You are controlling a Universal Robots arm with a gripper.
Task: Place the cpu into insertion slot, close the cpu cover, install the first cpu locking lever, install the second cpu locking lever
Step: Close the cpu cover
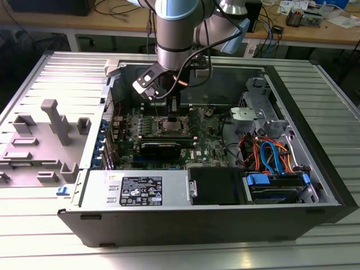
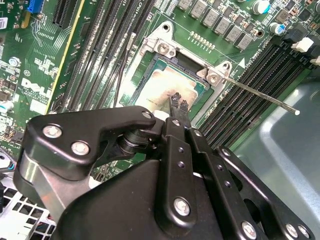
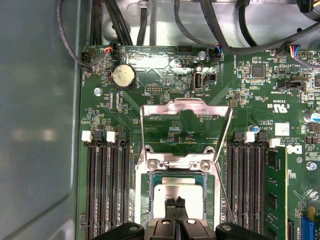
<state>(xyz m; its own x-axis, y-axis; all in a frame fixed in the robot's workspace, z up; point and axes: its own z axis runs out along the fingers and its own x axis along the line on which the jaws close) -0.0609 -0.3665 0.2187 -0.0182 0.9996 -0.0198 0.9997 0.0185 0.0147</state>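
Silvery-grey square cpu (image 3: 167, 191) sits in the dark, metal-rimmed insertion slot (image 3: 148, 190). I see my jaws closed together over it, gripping nothing. The thin silver frame cpu cover (image 3: 186, 106) stands raised.

Claw (image 3: 176, 202) tips tog. at cpu (image 3: 195, 196) in insertion slot (image 3: 145, 197); cpu cover (image 3: 186, 106) open.

Ribbed table (image 1: 332, 95) bears a computer case (image 1: 197, 225) and grey fixture (image 1: 56, 121).

1. This is a robotics lab or a workshop.
2. A robot arm (image 1: 177, 34) hangs over an open computer case (image 1: 197, 225) on a ribbed metal table (image 1: 332, 112).
3. Behind it stands a wooden workbench (image 1: 315, 35) with cables (image 1: 121, 8) on it.
4. Grey holders (image 1: 56, 121) stand beside the case.
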